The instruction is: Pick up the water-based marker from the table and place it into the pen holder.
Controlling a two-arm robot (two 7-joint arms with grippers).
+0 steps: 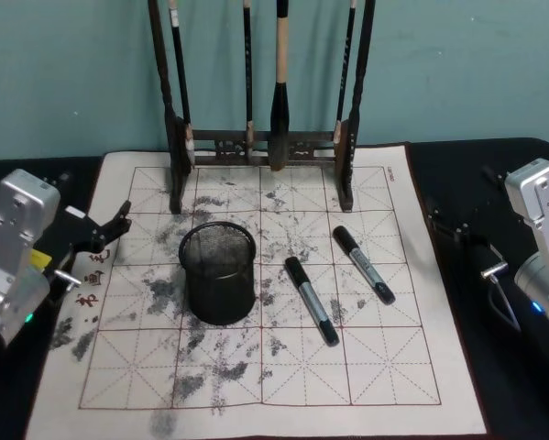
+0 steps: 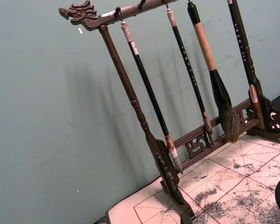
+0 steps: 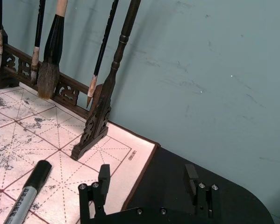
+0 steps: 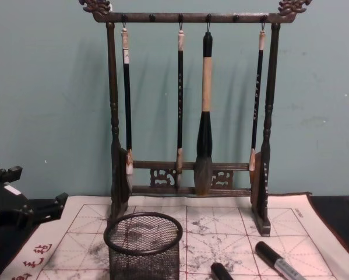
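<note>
Wide, empty left pincer and right pincer flank the table; the near marker lies graspable, right of the pen holder.

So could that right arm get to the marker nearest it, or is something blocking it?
Probably yes. The right gripper sits open just right of the mat, with only bare mat between it and the nearer marker.

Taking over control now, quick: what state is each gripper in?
Left gripper: open, holding nothing.
Right gripper: open, holding nothing.
</note>
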